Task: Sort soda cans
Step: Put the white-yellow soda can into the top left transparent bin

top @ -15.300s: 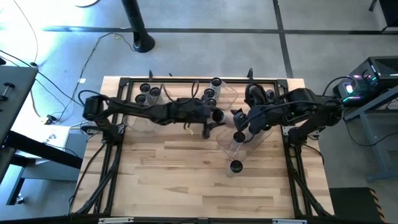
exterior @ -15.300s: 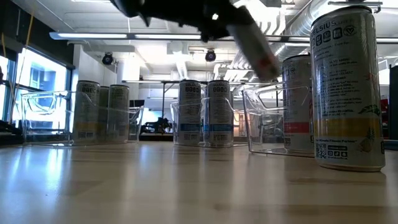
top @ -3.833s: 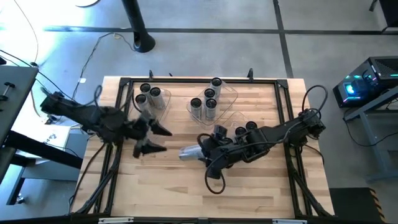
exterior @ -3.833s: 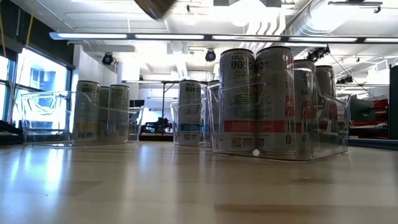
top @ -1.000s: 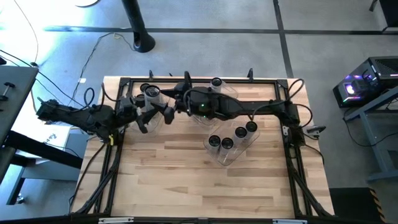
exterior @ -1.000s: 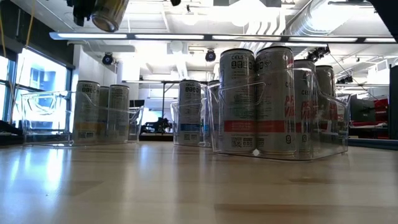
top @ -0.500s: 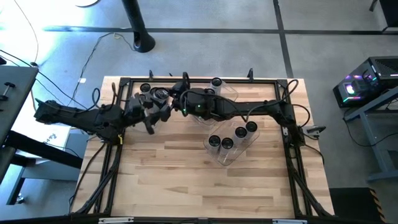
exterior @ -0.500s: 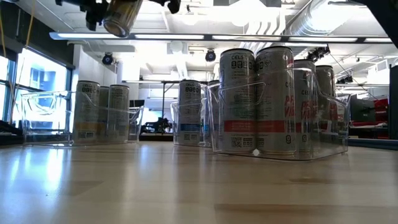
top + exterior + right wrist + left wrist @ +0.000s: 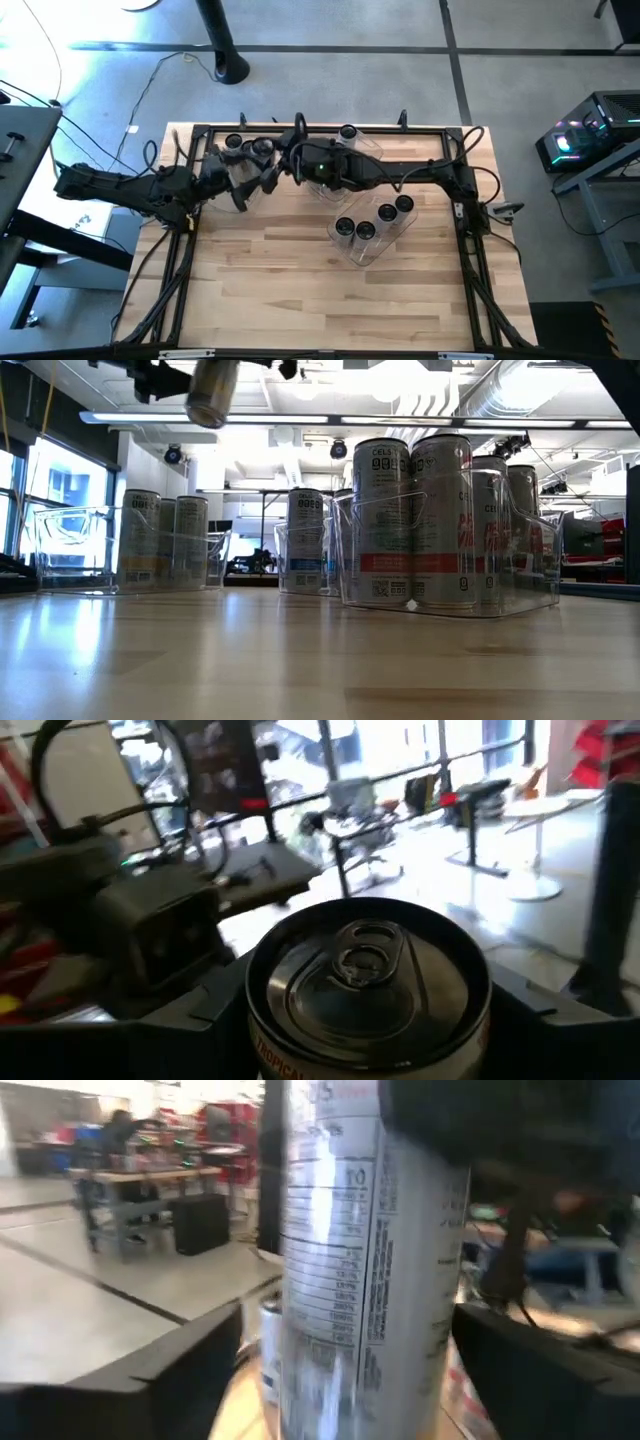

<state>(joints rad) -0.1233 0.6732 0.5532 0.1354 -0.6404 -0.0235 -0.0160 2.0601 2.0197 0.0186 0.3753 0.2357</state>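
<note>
On the wooden counter [image 9: 300, 290], nearest the front, a clear plastic bin [image 9: 548, 575] is seen with four soda cans [image 9: 386, 520] stood upright inside it. Farther back, near the middle, a second clear bin [image 9: 281, 565] is set, and more upright cans [image 9: 305, 540] are kept in it. To the left of that, at the back, a third clear bin [image 9: 70, 550] is placed, with a few upright cans [image 9: 139, 540] in it.

One soda can [image 9: 212, 392] is held high in the air, above the right end of this third bin. It is tipped a little to one side. It is clamped by the right gripper [image 9: 368, 1010], whose arm is stretched all the way across the back of the counter from the right side. The can's dark round top, with its pull tab, is shown close up between the two fingers.

The left gripper [image 9: 350, 1370] is brought up to the same can from the left side. Its fingers [image 9: 190, 1375] are spread apart, one on each side of the can, and a small gap can be seen between them and the can.
</note>
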